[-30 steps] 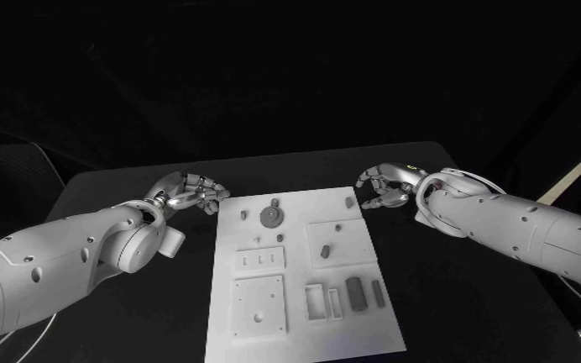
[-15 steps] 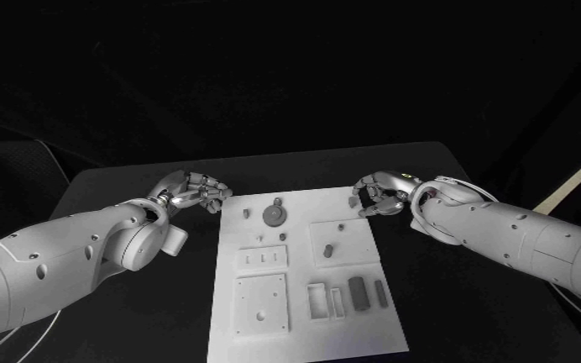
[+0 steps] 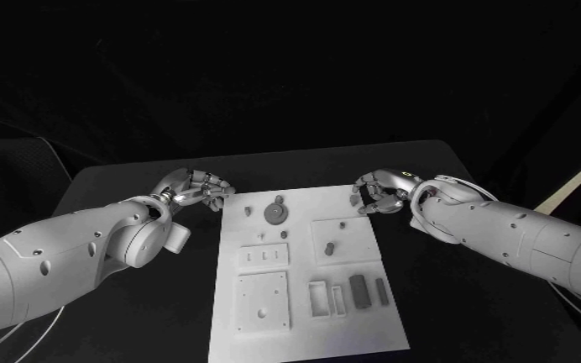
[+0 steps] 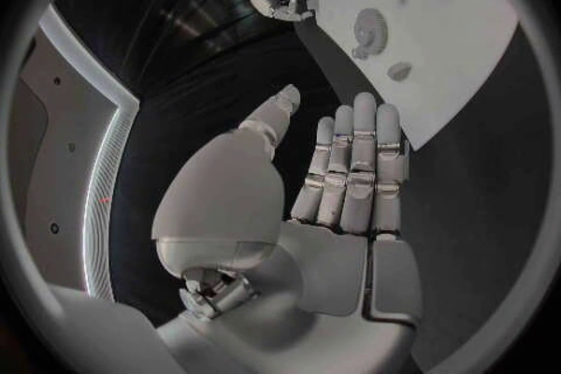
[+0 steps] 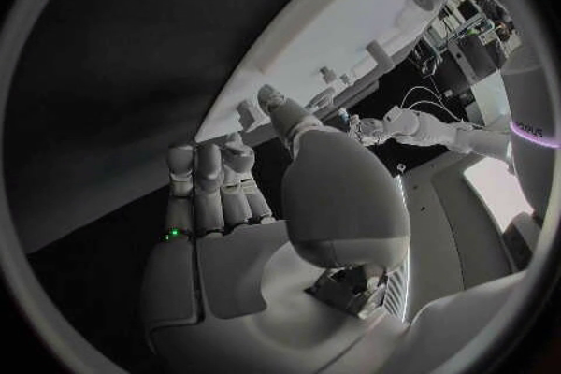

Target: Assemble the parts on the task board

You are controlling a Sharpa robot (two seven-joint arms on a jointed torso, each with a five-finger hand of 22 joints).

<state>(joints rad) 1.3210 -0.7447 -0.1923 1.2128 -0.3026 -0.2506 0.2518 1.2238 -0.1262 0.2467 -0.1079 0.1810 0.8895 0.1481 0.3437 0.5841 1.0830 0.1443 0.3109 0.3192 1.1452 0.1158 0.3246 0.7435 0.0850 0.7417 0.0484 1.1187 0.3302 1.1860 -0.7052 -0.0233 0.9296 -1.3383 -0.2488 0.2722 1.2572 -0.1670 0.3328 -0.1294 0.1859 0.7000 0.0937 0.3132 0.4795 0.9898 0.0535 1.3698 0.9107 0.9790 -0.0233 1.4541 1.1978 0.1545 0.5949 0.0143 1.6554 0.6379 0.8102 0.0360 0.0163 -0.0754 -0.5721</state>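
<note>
Black tabletop (image 3: 145,178) carries the flat white rectangular task board (image 3: 303,296) at centre, small grey parts (image 3: 276,210) on it. Left hand (image 3: 194,188) and right hand (image 3: 381,191) flank its far corners, fingers curled, holding nothing. Both wrist views show straight fingers (image 4: 351,168) side by side, empty.

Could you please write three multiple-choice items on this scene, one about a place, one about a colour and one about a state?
1. Where is the right hand?
A. at the far right corner of the task board
B. at the board's near left corner
C. flat on the board's middle

2. What colour is the task board?
A. black
B. white
C. red

3. What does the left hand hold?
A. a board part
B. a cable
C. nothing

Answers:
1. A, since the head view shows the hand by the board's far right corner.
2. B, since the board is a white plate on the black table.
3. C, since the left wrist view shows a bare palm with fingers stretched out side by side.
</note>
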